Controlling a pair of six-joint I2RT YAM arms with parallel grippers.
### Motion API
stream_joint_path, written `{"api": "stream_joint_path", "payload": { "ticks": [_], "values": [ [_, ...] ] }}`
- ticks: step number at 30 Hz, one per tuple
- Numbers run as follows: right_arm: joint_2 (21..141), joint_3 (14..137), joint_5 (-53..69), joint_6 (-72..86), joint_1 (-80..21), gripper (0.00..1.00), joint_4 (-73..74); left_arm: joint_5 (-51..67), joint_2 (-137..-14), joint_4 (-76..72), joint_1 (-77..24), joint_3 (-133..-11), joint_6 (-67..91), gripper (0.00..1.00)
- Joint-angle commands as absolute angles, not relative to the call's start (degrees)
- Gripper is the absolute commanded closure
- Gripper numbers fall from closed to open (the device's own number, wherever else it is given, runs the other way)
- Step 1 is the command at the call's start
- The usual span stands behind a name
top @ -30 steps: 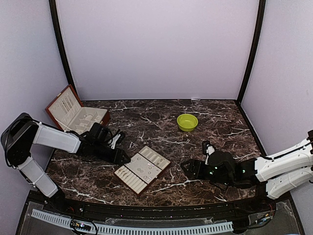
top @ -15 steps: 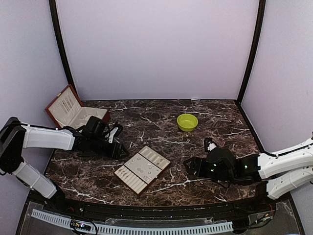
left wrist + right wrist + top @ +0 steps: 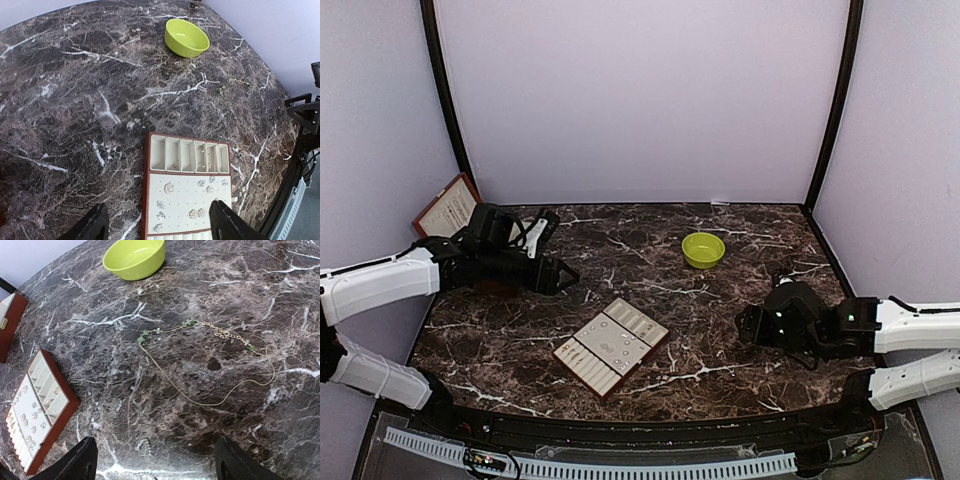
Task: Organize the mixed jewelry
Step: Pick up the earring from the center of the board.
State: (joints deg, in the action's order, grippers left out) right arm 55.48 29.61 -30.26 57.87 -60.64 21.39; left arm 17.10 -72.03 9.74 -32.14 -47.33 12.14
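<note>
At centre of the overhead view, a cream tray [image 3: 611, 346] sits on the marble bench [image 3: 650, 250], between the left gripper [image 3: 565, 272] and right gripper [image 3: 745, 325], both spread wide, empty. Low in the left wrist view, silvery studs [image 3: 169, 188] dot that tray. Mid-frame in the right wrist view, a thin beaded chain [image 3: 222, 333] stretches left-to-right just ahead of that nearer gripper.

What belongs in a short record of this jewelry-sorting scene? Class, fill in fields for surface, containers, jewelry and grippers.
Surface: dark marble table
Bowl: green bowl, far right of centre, looks empty
Tray: cream compartment tray, centre front, holding small studs
Box: reddish-brown box, far left, lid up, partly hidden
Loose piece: thin chain on the table
Grippers: left gripper open, empty; right gripper open, empty
</note>
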Motion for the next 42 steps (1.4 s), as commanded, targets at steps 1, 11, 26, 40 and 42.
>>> {"api": "stream_joint_path", "payload": {
  "ticks": [1,11,26,40,42],
  "values": [
    [54.82,30.49,-26.72,55.06,-56.77,0.21,25.99,18.06,-67.99,13.55,-31.49,-50.31,9.22,0.27],
    [60.07,30.05,-16.02,51.01,-54.84,0.38,25.71,15.85,-63.37,14.69,-30.85,-50.93,3.58,0.23],
    [73.12,34.76,-16.06,55.81,-63.46,0.56,27.59,12.82,-62.21,12.9,-30.81,-46.11,-1.66,0.24],
    [77.76,35.96,-17.39,58.91,-68.63,0.66,29.18,14.55,-62.84,13.01,-30.81,-46.22,-1.15,0.24],
    [78.28,36.22,-17.98,58.97,-68.72,0.69,29.18,14.77,-62.84,13.01,-30.85,-46.18,-1.03,0.23]
  ]
}}
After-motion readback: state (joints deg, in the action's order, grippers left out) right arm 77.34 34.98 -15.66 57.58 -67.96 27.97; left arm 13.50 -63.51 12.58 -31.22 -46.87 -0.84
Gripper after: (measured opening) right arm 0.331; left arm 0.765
